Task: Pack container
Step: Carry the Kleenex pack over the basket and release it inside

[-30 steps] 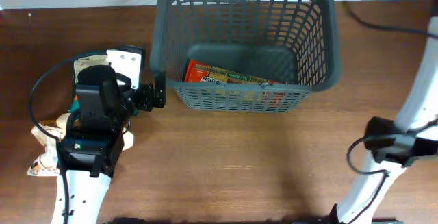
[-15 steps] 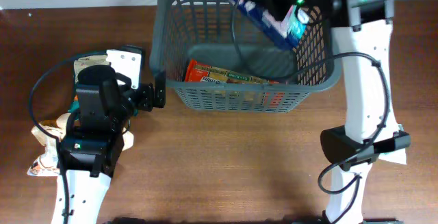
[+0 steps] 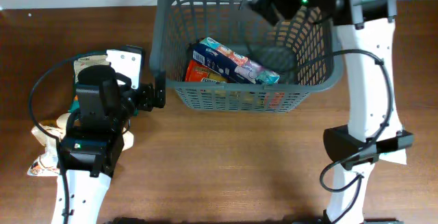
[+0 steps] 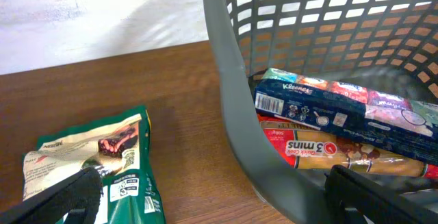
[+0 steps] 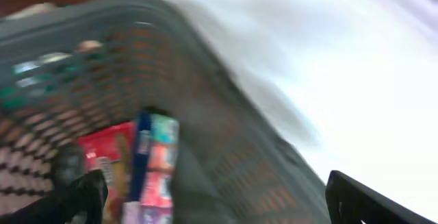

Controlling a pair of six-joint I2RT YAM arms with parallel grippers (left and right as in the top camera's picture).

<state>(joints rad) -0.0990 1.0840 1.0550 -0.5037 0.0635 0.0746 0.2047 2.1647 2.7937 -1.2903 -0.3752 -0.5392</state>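
Note:
The container (image 3: 162, 18), a dark grey slotted basket, stands at the back of the table. Inside it a blue tissue pack (image 3: 236, 61) lies slanted on a red-orange noodle pack (image 3: 205, 75); both also show as the tissue pack (image 4: 342, 107) and the noodle pack (image 4: 321, 148) in the left wrist view. My right gripper (image 3: 265, 6) hangs open and empty over the basket's back right, blurred in its own view (image 5: 219, 207). At the basket's left front corner my left gripper (image 3: 158, 92) stands open and empty. A green snack pack (image 4: 102, 162) lies by its left finger.
More snack packs (image 3: 44, 148) lie at the table's left edge, partly under the left arm. A white-and-green pack (image 3: 120, 58) sits just behind the left wrist. The right arm's base (image 3: 366, 148) stands at the front right. Cables trail at both sides.
The right gripper opened and let go of the blue tissue pack, which dropped into the basket onto the noodle pack. The left arm has not moved.

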